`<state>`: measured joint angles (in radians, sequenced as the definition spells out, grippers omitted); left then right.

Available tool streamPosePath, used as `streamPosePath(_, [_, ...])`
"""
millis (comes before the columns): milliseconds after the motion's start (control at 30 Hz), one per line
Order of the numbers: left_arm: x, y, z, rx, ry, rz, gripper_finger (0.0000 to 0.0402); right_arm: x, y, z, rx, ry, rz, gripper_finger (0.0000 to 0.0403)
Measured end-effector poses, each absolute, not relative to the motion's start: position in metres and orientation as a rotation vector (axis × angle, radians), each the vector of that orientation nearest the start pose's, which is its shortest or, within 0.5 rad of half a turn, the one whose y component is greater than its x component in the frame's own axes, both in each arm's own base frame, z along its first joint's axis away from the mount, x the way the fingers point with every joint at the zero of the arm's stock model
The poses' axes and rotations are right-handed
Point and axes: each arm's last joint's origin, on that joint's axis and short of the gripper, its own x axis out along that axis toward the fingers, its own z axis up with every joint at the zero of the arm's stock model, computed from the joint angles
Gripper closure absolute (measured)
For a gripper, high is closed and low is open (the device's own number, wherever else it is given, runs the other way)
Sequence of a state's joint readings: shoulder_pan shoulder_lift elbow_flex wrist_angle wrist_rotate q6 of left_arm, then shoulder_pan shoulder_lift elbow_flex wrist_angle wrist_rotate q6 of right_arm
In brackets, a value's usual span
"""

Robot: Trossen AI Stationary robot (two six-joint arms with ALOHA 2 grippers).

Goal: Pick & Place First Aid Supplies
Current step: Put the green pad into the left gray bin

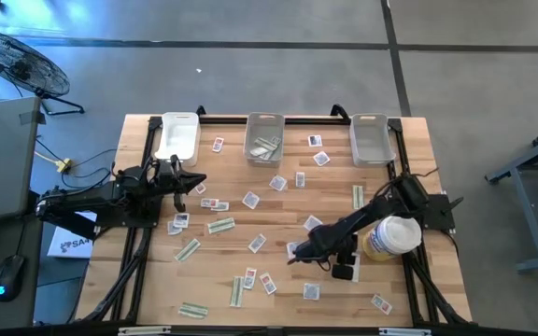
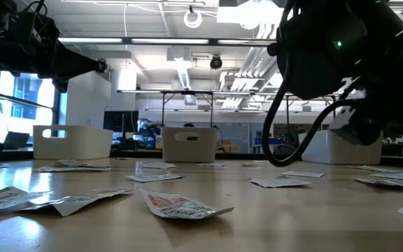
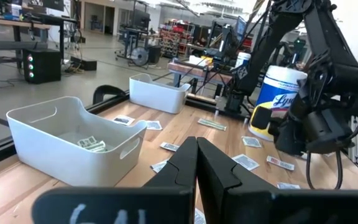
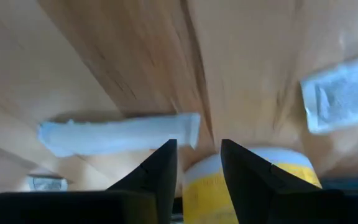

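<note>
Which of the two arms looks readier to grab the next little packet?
Probably the right: its open hand hangs low beside a small white paper packet. The left hand is shut, above bare wood.

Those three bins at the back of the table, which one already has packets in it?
The middle bin: greenish packets lie inside it. The left bin and right bin look bare inside.

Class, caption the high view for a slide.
Both grippers, left and right, hover over packet-strewn table.

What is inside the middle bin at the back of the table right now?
The middle bin holds a few pale green strip packets, loosely piled near its front end. Whatever lies beneath that pile is covered.
</note>
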<state>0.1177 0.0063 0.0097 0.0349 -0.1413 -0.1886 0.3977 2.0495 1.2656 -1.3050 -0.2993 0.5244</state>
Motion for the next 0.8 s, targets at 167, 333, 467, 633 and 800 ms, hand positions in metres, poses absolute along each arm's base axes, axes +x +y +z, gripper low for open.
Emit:
streamPosePath(167, [0.096, 0.015, 0.170, -0.188, -0.063, 0.255, 0.0401, 0.279, 0.127, 0.115, 0.213, 2.136, -0.123, 0.0292])
streamPosePath(333, [0.096, 0.015, 0.170, -0.188, -0.063, 0.255, 0.0401, 0.277, 0.126, 0.110, 0.235, 2.123, -0.114, 0.0310])
streamPosePath(467, [0.096, 0.015, 0.170, -0.188, -0.064, 0.255, 0.0401, 0.279, 0.127, 0.108, 0.240, 2.099, -0.104, 0.0341])
streamPosePath(633, [0.096, 0.015, 0.170, -0.188, -0.063, 0.256, 0.0401, 0.280, 0.127, 0.108, 0.245, 2.083, -0.104, 0.0393])
streamPosePath(800, [0.096, 0.015, 0.170, -0.188, -0.063, 0.255, 0.0401, 0.280, 0.127, 0.108, 0.256, 2.084, -0.135, 0.0395])
